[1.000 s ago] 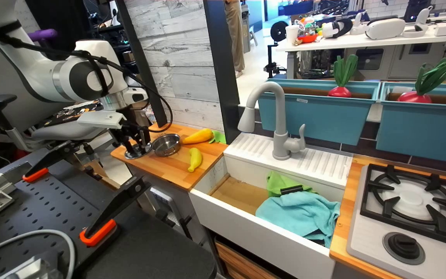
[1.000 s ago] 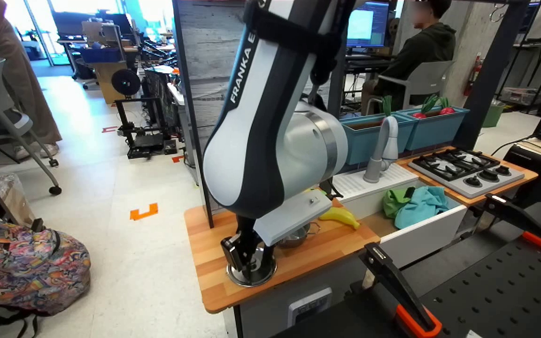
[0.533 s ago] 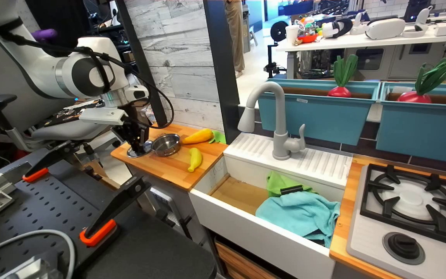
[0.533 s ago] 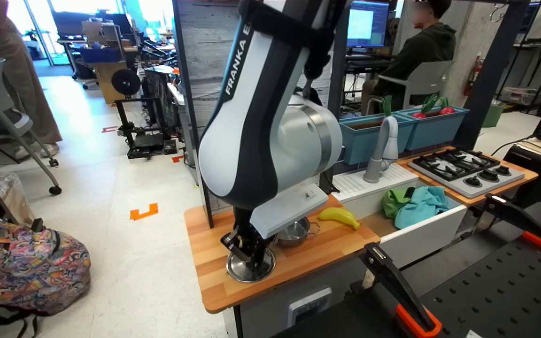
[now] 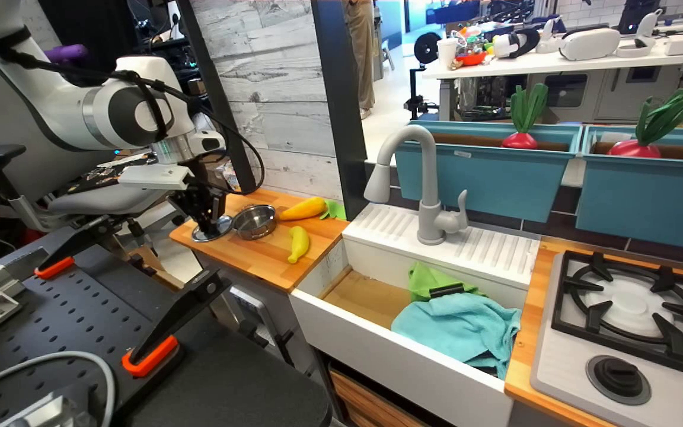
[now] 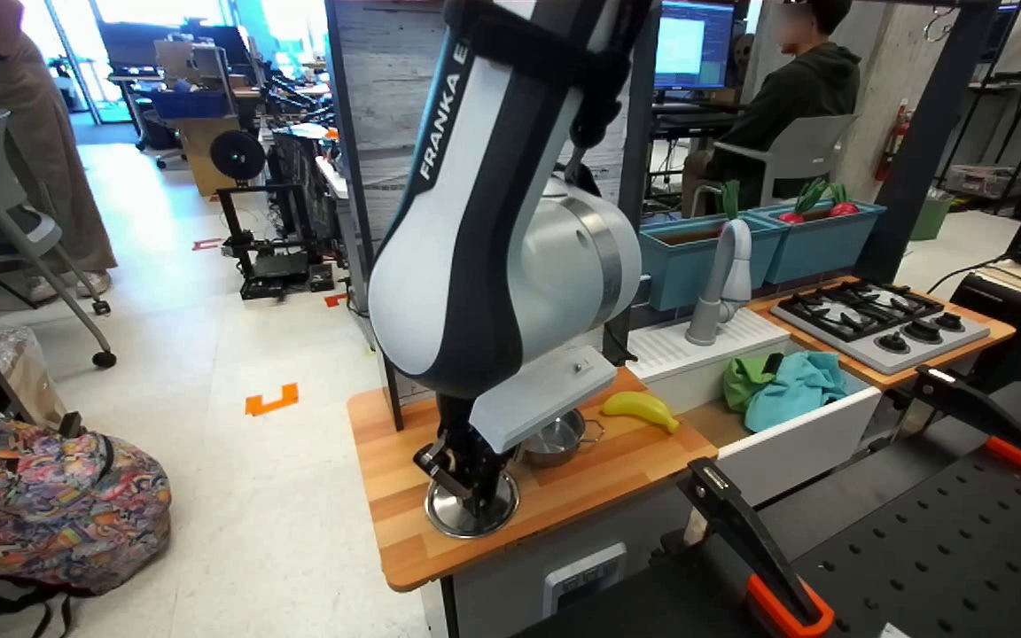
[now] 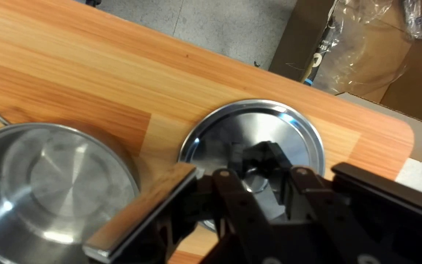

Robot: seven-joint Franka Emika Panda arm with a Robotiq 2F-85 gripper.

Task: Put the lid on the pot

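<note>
Hand [image 7: 256,170]: lower right of the wrist view, pointing down; apparently pinching the knob [image 7: 255,183] of the lid [image 7: 256,128], a hold that should keep the rim free for seating.
Lid: silver disc, right of centre, level, seemingly resting on the surface [image 7: 97,80].
Pot [image 7: 64,183]: lower left, just beside the lid, not touching; upright, uncovered, mouth facing up to receive it.
Yellow banana-shaped piece [image 5: 299,244]: lower right of the pot in an exterior view, off the likely lid-to-pot route.
</note>
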